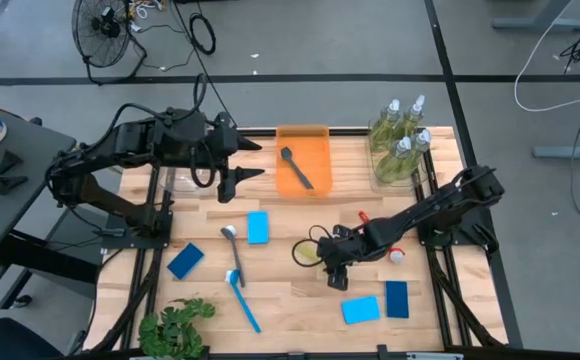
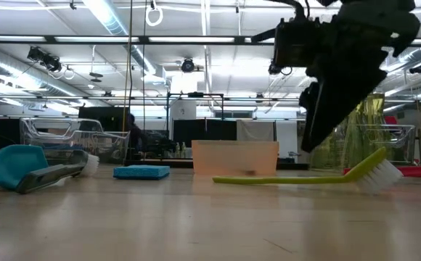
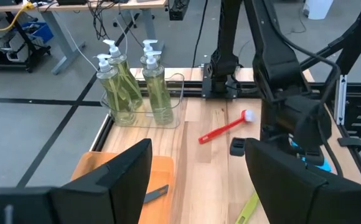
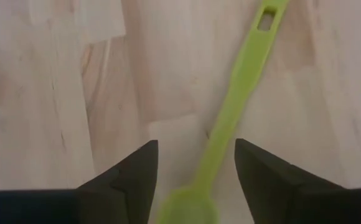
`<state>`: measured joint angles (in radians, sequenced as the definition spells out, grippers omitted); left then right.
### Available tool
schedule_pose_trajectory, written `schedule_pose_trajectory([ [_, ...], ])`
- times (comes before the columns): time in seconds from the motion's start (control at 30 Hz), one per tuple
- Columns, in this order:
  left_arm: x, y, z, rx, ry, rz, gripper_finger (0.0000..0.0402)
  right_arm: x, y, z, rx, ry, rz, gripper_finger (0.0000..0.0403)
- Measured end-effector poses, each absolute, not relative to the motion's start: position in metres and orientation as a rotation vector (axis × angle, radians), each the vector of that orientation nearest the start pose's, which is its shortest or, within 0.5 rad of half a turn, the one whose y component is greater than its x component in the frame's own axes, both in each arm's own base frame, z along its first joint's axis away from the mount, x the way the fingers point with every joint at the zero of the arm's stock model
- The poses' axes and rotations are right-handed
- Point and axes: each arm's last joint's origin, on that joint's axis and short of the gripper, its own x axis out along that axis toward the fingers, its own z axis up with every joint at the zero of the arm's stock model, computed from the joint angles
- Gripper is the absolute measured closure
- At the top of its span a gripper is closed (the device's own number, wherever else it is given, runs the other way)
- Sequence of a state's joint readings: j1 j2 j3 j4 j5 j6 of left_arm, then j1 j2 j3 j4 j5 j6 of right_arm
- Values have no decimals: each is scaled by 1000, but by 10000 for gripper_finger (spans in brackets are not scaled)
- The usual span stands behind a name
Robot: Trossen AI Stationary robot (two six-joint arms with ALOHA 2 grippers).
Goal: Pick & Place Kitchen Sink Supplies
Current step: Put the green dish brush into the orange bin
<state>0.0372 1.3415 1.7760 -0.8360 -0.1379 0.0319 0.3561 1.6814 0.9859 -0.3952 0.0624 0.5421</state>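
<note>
Right tool (image 1: pixel 336 277): standing low over the worktop (image 1: pixel 290 310), its fingers (image 4: pixel 127 180) parted and straddling the handle of the yellow-green brush (image 4: pixel 230 106); nothing is being gripped.
Yellow-green brush: lying flat on the wood directly beneath the right tool, bristle head resting on the surface in the low view.
Left tool (image 1: pixel 242 160): hanging with jaws wide apart and empty just beside the orange tray (image 1: pixel 303 135), well apart from the right tool.
Done so far: a black spoon (image 1: pixel 296 167) is lying in the orange tray; the pump bottles (image 1: pixel 400 140) are standing together in a clear bin beyond the right tool.
Left to do: two sponges (image 1: pixel 375 303) are lying just beside the right tool; a red brush (image 3: pixel 227 127) is lying behind it; a third sponge (image 1: pixel 258 227), a dark-blue sponge (image 1: pixel 185 261) and a blue brush (image 1: pixel 242 300) are resting farther off, toward the left arm.
Judgement: the task is looking early, with most supplies remaining loose.
</note>
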Motion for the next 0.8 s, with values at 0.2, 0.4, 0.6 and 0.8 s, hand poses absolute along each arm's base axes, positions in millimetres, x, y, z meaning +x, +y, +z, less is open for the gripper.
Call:
schedule_pose_trajectory([
  [0.2,245,13,480,52,404,166,138,306,113,152,246,1133,-39,163],
  [0.4,245,13,480,52,404,166,138,309,114,136,237,1168,-64,158],
  [0.6,245,13,480,51,404,166,138,310,114,131,291,1175,-143,177],
  [0.8,245,13,481,50,403,167,138,308,113,130,299,1186,-163,242],
])
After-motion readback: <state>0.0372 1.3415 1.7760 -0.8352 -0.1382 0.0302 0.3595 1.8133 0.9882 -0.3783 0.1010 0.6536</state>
